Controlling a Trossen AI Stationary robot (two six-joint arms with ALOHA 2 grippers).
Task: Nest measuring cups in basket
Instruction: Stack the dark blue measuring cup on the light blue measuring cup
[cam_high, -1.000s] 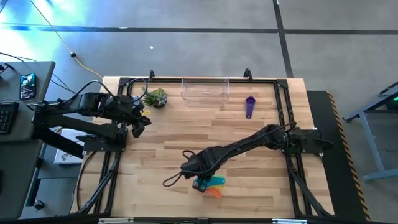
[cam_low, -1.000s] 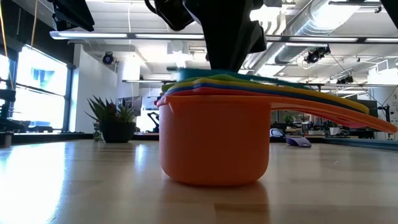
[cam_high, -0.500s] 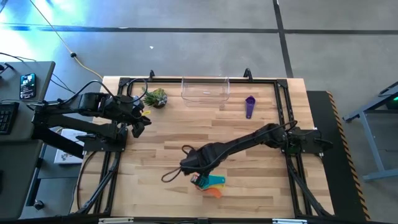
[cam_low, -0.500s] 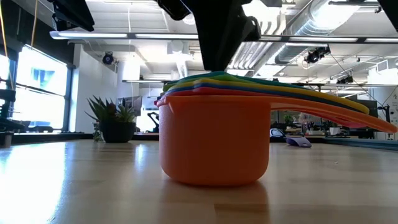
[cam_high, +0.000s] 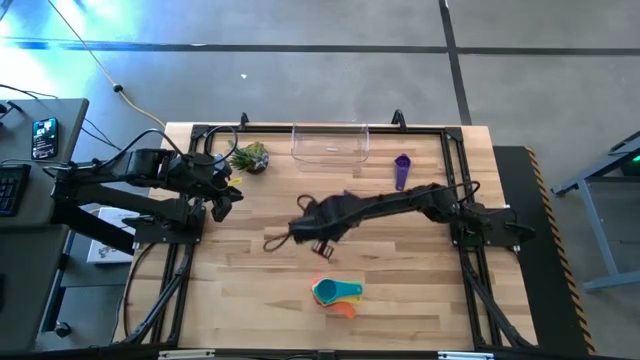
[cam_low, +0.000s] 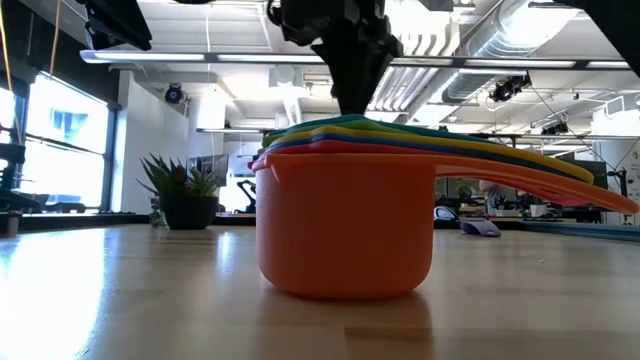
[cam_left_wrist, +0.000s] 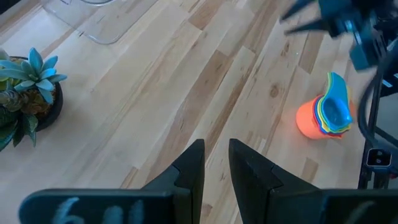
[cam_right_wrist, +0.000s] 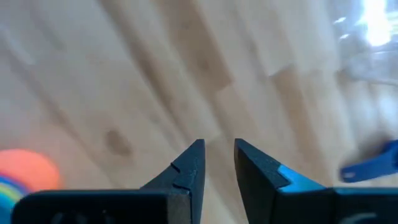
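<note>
Several measuring cups sit nested in one stack (cam_high: 335, 292), orange outermost and light blue innermost. The stack stands on the orange cup's base (cam_low: 345, 285) near the table's front edge. A purple cup (cam_high: 402, 171) lies alone on the wood at the far right. The clear basket (cam_high: 330, 143) stands at the far edge. My right gripper (cam_high: 321, 247) hangs above mid-table, beyond the stack, pointing steeply down. Its fingers (cam_right_wrist: 219, 162) are a little apart with nothing between them. My left gripper (cam_high: 224, 197) waits at the left, raised, with a narrow gap between its fingers (cam_left_wrist: 216, 165).
A small potted plant (cam_high: 250, 157) stands at the far left beside the basket. Black frame rails (cam_high: 455, 190) run along the table's sides. Bare wood lies between the stack and the basket.
My right gripper has come up off the cup stack and swung toward the table's far edge, tipping more steeply downward. The stack stays where it was on the table. My left arm has kept still.
</note>
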